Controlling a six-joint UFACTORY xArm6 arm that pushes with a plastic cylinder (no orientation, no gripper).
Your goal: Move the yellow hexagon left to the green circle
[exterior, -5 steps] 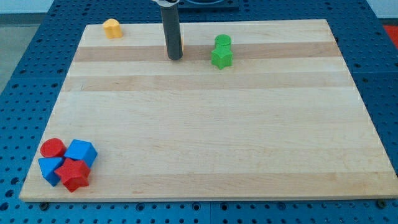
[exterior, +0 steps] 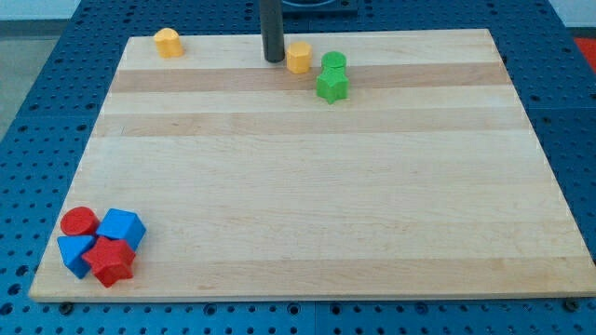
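The yellow hexagon sits near the view's top, just left of the green circle, a small gap between them. A green star lies right below the green circle, touching it. My tip is the lower end of the dark rod, directly left of the yellow hexagon and close against it.
A second yellow block sits at the top left corner of the wooden board. At the bottom left is a cluster: a red circle, a blue cube, another blue block and a red star.
The rod has moved up and to the right. The yellow hexagon, mostly hidden behind the rod before, now stands in plain view to the right, near the green circle.
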